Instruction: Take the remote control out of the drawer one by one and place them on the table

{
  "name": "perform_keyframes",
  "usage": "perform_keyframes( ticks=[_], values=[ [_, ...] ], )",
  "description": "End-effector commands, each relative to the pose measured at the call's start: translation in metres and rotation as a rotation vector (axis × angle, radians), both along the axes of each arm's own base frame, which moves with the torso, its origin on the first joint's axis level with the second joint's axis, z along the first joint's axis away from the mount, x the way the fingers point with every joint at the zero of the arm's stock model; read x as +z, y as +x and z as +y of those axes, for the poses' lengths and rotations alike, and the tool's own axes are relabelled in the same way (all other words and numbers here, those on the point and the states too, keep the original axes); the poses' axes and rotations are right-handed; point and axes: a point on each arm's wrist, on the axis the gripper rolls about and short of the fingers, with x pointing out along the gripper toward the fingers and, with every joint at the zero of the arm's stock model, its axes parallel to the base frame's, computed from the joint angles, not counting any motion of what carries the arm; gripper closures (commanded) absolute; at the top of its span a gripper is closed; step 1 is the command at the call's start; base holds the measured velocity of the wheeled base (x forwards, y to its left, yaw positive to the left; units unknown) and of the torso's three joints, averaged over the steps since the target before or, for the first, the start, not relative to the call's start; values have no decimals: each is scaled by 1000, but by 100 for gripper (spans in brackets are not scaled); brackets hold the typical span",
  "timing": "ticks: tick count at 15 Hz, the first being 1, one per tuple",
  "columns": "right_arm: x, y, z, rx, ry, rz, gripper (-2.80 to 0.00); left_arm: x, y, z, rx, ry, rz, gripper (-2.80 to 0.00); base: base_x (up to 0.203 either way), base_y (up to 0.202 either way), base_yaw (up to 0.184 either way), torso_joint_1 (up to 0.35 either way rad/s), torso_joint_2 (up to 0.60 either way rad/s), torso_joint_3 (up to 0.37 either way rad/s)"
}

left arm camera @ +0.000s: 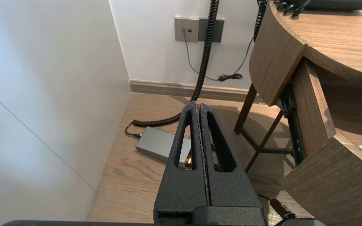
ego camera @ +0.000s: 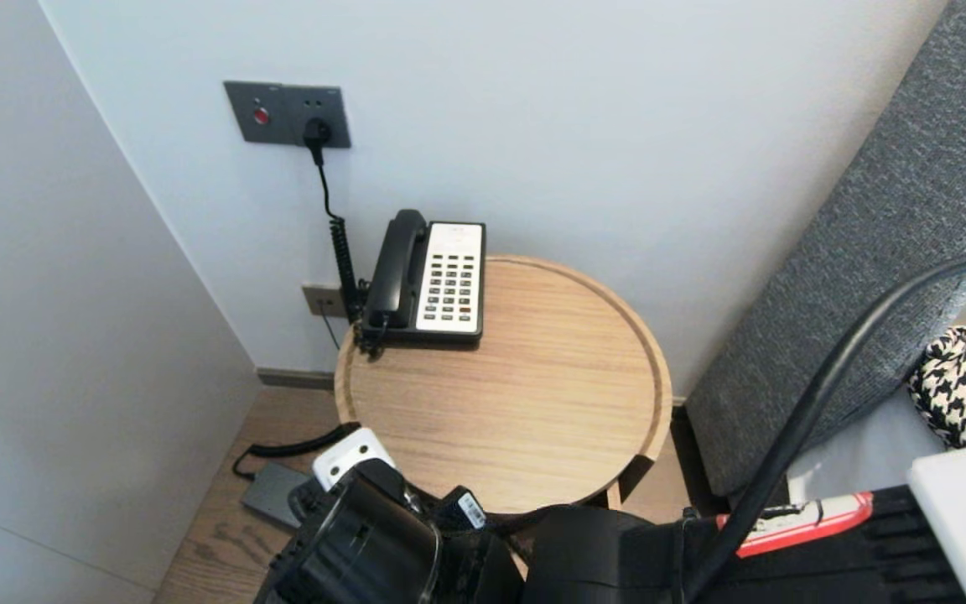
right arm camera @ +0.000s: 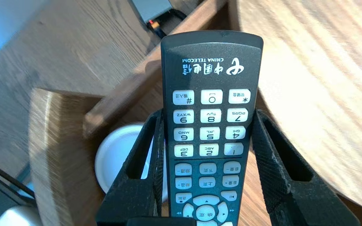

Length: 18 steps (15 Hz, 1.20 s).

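Two black fingers point(right arm camera: 270, 147) of the right end effector point(right arm camera: 208, 116) clamp a dark remote control point(right arm camera: 211, 72) by its long sides, buttons showing. It hangs just off the round wooden desk point(right arm camera: 309, 94), over an open drawer point(right arm camera: 52, 141) with a white round object point(right arm camera: 115, 157) inside. A telephone point(ego camera: 428, 281) sits at the desk's far rim. The left end effector point(left arm camera: 198, 108) hangs closed beside the desk, above the floor.

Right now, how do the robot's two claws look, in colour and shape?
The left claw and the right claw look alike: matt black with a rough, grainy surface. Each finger is a long tapering wedge with an elongated slot cut through it. No markings show.
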Motion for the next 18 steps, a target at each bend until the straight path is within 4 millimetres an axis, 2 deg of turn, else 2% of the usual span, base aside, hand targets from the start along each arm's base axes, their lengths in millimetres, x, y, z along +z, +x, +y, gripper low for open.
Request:
perform_keyframes(
  ticks=[1,10,12,13,16,18],
  values=[
    [12,7,-1,-18,4,0,0,-3,1,0,1,0,8,0,0,0,0,0,0,0],
    [39,49,-4,-18,-61,-45,0,-3,1,0,-1,0,8,0,0,0,0,0,0,0],
    [48,65,-7,-39,-65,-40,0,-3,1,0,1,0,8,0,0,0,0,0,0,0],
    [48,72,-10,-43,-87,-35,0,-3,1,0,1,0,8,0,0,0,0,0,0,0],
    [66,108,-29,-90,-91,-83,0,-3,1,0,1,0,8,0,0,0,0,0,0,0],
    [69,122,-42,-126,-98,-88,0,-3,1,0,1,0,8,0,0,0,0,0,0,0]
  ],
)
